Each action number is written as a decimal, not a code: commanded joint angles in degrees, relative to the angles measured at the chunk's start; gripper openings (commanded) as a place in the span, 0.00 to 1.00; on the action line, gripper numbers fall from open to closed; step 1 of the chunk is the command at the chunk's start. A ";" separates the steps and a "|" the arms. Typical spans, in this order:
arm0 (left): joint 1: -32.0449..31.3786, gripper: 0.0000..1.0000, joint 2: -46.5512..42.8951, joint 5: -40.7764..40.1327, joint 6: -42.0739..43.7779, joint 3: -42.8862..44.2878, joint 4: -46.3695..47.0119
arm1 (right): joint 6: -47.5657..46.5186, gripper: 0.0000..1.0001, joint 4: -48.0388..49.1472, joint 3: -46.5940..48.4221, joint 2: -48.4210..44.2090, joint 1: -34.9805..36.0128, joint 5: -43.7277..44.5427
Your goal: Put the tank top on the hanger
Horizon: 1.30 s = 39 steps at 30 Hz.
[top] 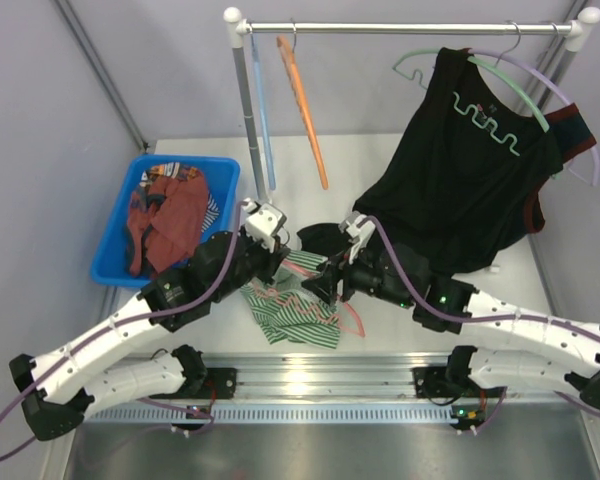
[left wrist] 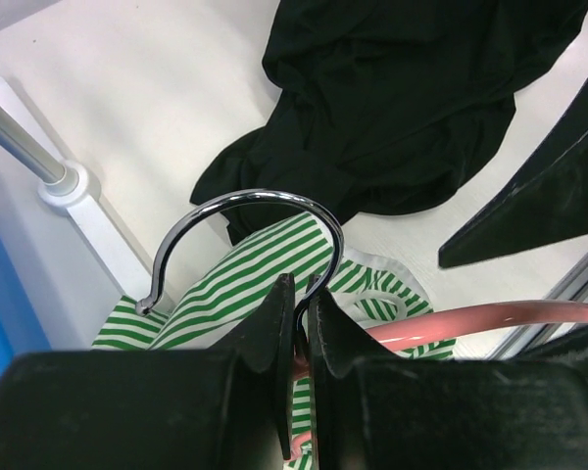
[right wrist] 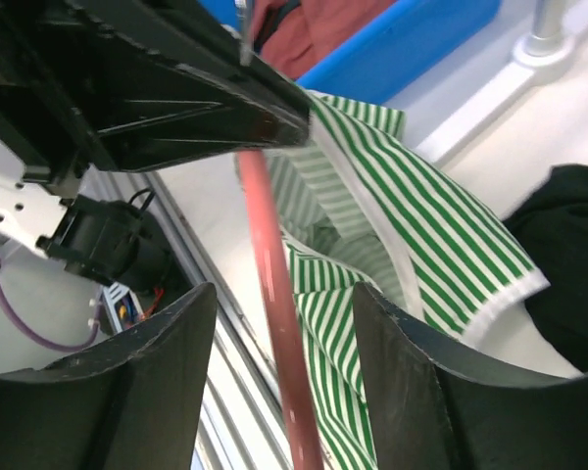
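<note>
Plainly, the job is under way but not finished. The small sleeveless tank top with thin green and white stripes (top: 298, 318) hangs in the air above the white worktop (top: 370, 160), at the middle of its near edge, between the two arms. The thin pink plastic hanger (left wrist: 490, 318) is held up with it. The left gripper (left wrist: 299, 294) is clamped shut on its neck, just under the chrome metal hook (left wrist: 245, 199), which stands over the striped cloth. The right gripper (right wrist: 279, 304) is open, one finger on either side of a pink arm of the hanger without pinching it; the top's white trim hangs just beside. That arm has yet to pass through its armhole. What seems left is feeding this other hanger arm into its shoulder and settling the straps in the notches. The large black garment (top: 470, 190) hanging from the metal rail (top: 410, 28) takes no part.
</note>
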 commanded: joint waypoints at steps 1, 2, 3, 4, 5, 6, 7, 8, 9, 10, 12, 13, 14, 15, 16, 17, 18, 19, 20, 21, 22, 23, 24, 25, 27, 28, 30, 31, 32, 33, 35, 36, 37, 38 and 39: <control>-0.26 0.00 -2.29 -1.13 1.22 1.71 2.44 | 3.76 0.59 -4.26 2.25 -3.72 0.81 7.54; -0.26 0.00 -2.55 -1.13 1.40 1.62 2.52 | 4.82 0.60 -5.75 2.25 -5.56 0.81 12.34; -0.26 0.00 -2.82 -1.13 1.48 1.71 2.18 | 5.96 0.61 -7.68 2.25 -6.53 0.72 14.91; -0.26 0.00 -2.91 -1.13 1.57 1.79 2.17 | 8.58 0.61 -11.35 2.25 -7.50 0.55 17.55; -0.26 0.00 -3.17 -1.05 1.75 1.79 2.09 | 10.00 0.62 -13.57 2.16 -9.08 0.11 20.62; -0.26 0.00 -3.26 -0.78 1.84 1.88 1.74 | 12.37 0.60 -16.63 1.99 -9.61 -1.72 20.82; -0.26 0.00 -3.26 -0.61 1.92 1.88 1.65 | 13.35 0.59 -17.97 1.72 -10.14 -2.96 20.48; -0.26 0.00 -3.61 -0.43 2.01 1.79 1.73 | 13.97 0.55 -18.50 1.29 -10.49 -4.28 17.86; -0.26 0.00 -3.70 -0.34 2.01 1.71 1.65 | 14.32 0.52 -18.51 0.59 -10.59 -7.33 15.40; -0.26 0.00 -3.70 0.01 2.01 1.62 1.65 | 14.93 0.49 -17.64 -1.51 -10.33 -9.19 12.59; -0.26 0.00 -4.05 0.10 1.93 1.53 1.65 | 15.90 0.40 -15.19 -4.24 -9.10 -14.71 2.93; -0.26 0.00 -4.22 0.10 1.84 1.53 1.65 | 16.17 0.37 -13.34 -7.39 -8.57 -16.23 -0.50; -0.26 0.00 -4.49 0.10 1.84 1.62 1.56 | 16.34 0.36 -9.06 -8.98 -8.30 -17.11 -5.84; -0.26 0.00 -4.49 0.18 1.92 1.79 1.65 | 16.34 0.35 -7.28 -10.31 -7.95 -17.73 -7.55; -0.26 0.00 -4.49 0.27 1.84 1.88 1.56 | 15.47 0.34 -5.78 -11.71 -7.51 -17.74 -8.87; -0.26 0.00 -4.58 0.45 1.75 1.97 1.56 | 14.60 0.31 -4.03 -11.90 -6.03 -17.65 -11.40; -0.17 0.00 -4.58 0.54 1.75 2.23 1.65 | 14.15 0.31 -3.14 -12.60 -5.58 -17.65 -12.30; -0.25 0.00 -4.66 0.71 1.75 2.32 1.56 | 13.97 0.31 -2.26 -12.95 -4.88 -17.65 -13.27; -0.26 0.00 -4.67 0.80 1.75 2.50 1.65 | 13.80 0.32 -1.64 -13.22 -4.00 -17.65 -14.49; -0.26 0.00 -4.67 0.71 1.75 2.76 1.56 | 13.80 0.33 -0.85 -13.57 -3.47 -17.65 -14.85; -0.26 0.00 -4.67 0.71 1.75 2.93 1.47 | 13.88 0.35 0.72 -14.62 -3.03 -17.65 -15.29; -0.26 0.00 -4.58 0.71 1.75 3.11 1.30 | 14.14 0.39 1.43 -15.24 -2.85 -17.65 -15.73; -0.26 0.00 -4.75 0.54 1.75 3.29 1.29 | 14.32 0.41 2.83 -15.85 -2.76 -17.65 -15.74; -0.26 0.00 -4.67 0.54 1.66 3.38 1.21 | 14.58 0.43 3.37 -16.90 -2.33 -17.65 -15.82; -0.26 0.00 -5.02 0.45 1.75 3.46 1.21 | 15.02 0.46 5.38 -18.31 -1.80 -17.65 -16.09; -0.26 0.00 -5.10 0.36 1.66 3.46 1.21 | 15.20 0.47 6.53 -18.93 -1.01 -17.65 -16.17; -0.26 0.00 -5.10 0.27 1.57 3.55 1.21 | 16.25 0.47 8.81 -20.42 0.13 -17.65 -17.31; -0.26 0.00 -5.02 0.19 1.66 3.64 1.12 | 16.60 0.46 11.61 -20.86 1.44 -17.65 -18.36; -0.26 0.00 -5.10 0.19 1.66 3.73 1.21 | 16.96 0.44 12.85 -21.30 2.24 -17.65 -18.90; -0.26 0.00 -5.02 0.19 1.66 3.81 1.12 | 17.74 0.42 14.26 -21.83 2.94 -17.65 -19.25; -0.26 0.00 -4.84 0.10 1.66 4.16 1.21 | 18.54 0.40 17.34 -22.36 4.79 -17.65 -20.04; -0.26 0.00 -4.93 0.01 1.66 4.25 1.21 | 18.89 0.40 17.87 -22.62 5.23 -17.65 -20.04; -0.26 0.00 -4.75 0.01 1.66 4.34 1.21 | 19.15 0.40 19.01 -22.89 5.93 -17.74 -20.04; -0.26 0.00 -4.75 0.01 1.66 4.52 1.12 | 19.59 0.39 19.80 -23.06 6.11 -17.82 -20.13; -0.26 0.00 -4.67 0.01 1.66 4.61 1.12 | 20.03 0.39 20.77 -23.67 6.20 -17.91 -20.22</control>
